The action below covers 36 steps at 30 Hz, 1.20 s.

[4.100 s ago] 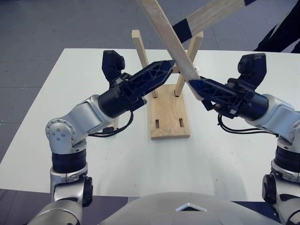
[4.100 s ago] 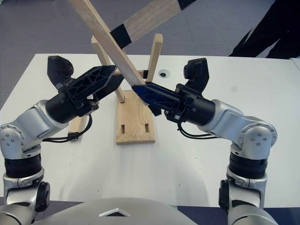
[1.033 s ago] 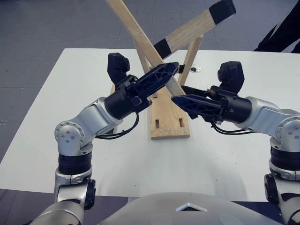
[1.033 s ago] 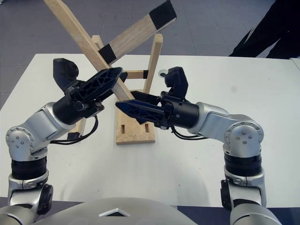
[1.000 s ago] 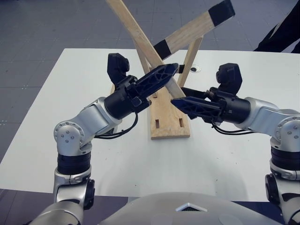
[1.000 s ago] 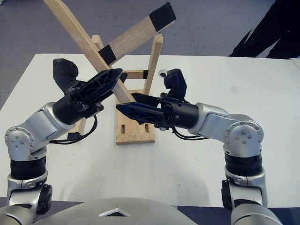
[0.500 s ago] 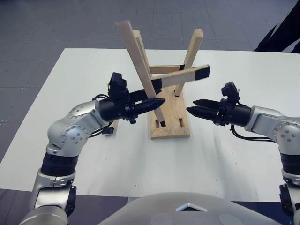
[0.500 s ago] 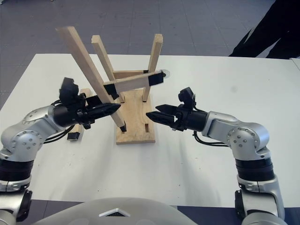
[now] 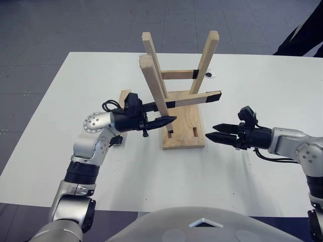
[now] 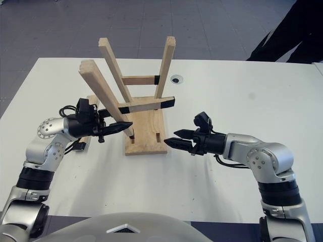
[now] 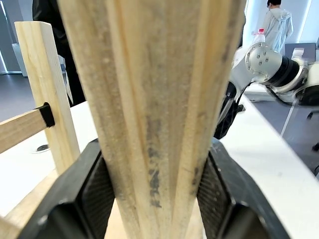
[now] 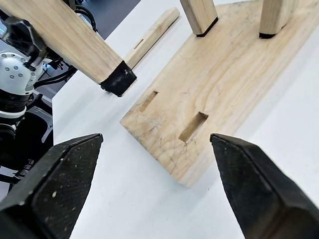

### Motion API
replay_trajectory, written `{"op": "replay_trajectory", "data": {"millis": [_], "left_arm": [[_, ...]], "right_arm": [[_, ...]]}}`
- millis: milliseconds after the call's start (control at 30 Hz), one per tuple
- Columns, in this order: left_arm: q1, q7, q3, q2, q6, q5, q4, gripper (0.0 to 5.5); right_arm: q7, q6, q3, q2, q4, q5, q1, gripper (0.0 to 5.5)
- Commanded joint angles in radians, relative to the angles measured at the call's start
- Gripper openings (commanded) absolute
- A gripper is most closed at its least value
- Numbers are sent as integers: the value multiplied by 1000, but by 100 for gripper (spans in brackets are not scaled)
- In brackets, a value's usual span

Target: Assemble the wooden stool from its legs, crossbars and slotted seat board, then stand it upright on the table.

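Note:
The slotted seat board [image 9: 182, 118] lies flat on the white table [image 9: 101, 70]. Two legs [image 9: 207, 55] stand in its far slots, joined by a crossbar [image 9: 176, 74]. My left gripper [image 9: 169, 120] is shut on a third leg [image 9: 157, 96], which leans steeply. That leg carries a black-taped crossbar [image 9: 194, 99] sticking out to the right. Its black foot [image 12: 118, 79] hangs just beside the near left slot [image 12: 148, 100], outside it. The leg [image 11: 154, 124] sits between the pads [image 11: 97, 191]. To the right of the board, my right gripper [image 9: 214, 132] is open and holds nothing.
A loose wooden piece [image 9: 123, 96] lies on the table left of the board, behind my left arm. A round cable hole [image 9: 210, 74] sits in the table behind the stool. The near right slot [image 12: 193, 126] is bare. Bare table lies in front.
My left gripper has come down and swung the leg from high overhead to steeply upright over the board. The right gripper has let go, dropped and drawn back to the right.

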Motion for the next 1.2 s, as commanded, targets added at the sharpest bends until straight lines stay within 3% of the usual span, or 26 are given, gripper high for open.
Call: {"op": "replay_trajectory", "data": {"millis": [33, 433, 1200], "left_arm": [[29, -37, 21, 2, -90, 51, 47, 205], [50, -61, 38, -79, -139, 39, 90, 205], [-37, -205, 5, -88, -283, 136, 321, 205]], "right_arm": [[4, 32, -28, -13, -35, 1, 11, 399], [19, 79, -40, -15, -60, -8, 4, 399], [60, 104, -35, -6, -53, -43, -15, 399]]}}
